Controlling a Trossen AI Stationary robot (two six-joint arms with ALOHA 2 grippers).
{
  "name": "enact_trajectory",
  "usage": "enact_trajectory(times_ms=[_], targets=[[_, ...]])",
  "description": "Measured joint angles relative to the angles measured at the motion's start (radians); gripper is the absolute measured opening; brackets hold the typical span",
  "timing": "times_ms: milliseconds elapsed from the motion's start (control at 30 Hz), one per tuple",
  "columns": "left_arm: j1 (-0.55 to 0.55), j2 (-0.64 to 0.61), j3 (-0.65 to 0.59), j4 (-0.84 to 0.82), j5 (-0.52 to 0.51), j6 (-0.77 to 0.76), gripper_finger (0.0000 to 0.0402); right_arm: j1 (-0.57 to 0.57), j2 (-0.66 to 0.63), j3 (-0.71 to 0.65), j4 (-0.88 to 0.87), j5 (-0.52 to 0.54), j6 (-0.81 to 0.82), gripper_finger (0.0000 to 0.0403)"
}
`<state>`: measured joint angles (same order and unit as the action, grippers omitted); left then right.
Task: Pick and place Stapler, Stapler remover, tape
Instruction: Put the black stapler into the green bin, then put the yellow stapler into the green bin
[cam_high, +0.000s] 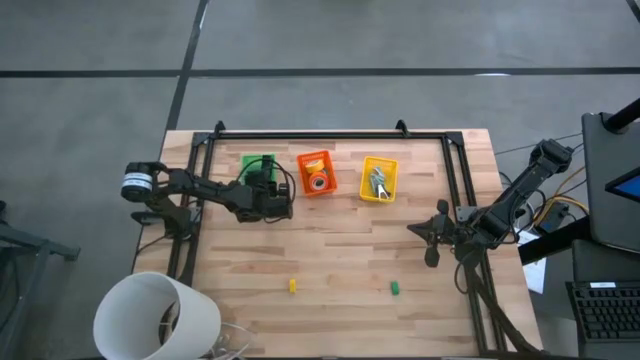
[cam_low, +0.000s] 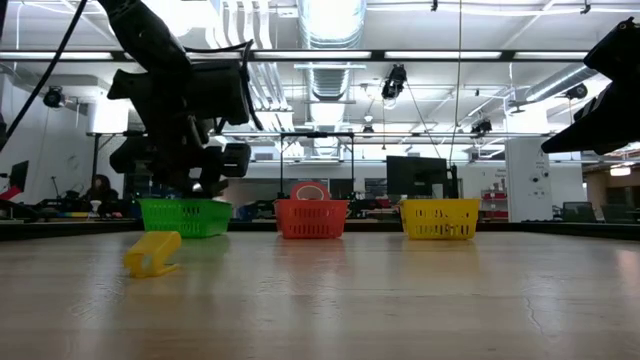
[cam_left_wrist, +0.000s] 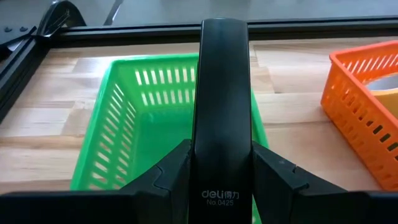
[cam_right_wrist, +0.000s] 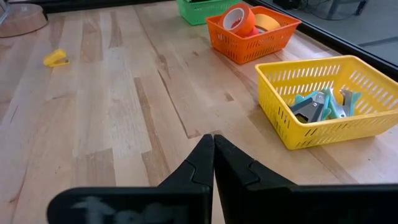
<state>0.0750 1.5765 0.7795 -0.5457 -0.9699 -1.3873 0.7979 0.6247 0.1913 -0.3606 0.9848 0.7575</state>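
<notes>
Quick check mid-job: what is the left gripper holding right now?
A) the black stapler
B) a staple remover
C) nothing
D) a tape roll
A: in the left wrist view the left gripper has its fingers clamped on either side of the black stapler, held above the green basket.

Tape (cam_high: 318, 181) lies in the middle basket (cam_high: 316, 158), between two other baskets.

stapler (cam_left_wrist: 222, 112) marked "deli", "No.0425"
</notes>
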Motion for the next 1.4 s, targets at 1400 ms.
enact_trajectory(times_ms=[1400], targets=[[-0.220, -0.023, 0.143, 0.047, 0.149, 0.139, 0.0214, 0.000, 0.000, 0.000, 0.000, 0.000, 0.000, 0.0008]])
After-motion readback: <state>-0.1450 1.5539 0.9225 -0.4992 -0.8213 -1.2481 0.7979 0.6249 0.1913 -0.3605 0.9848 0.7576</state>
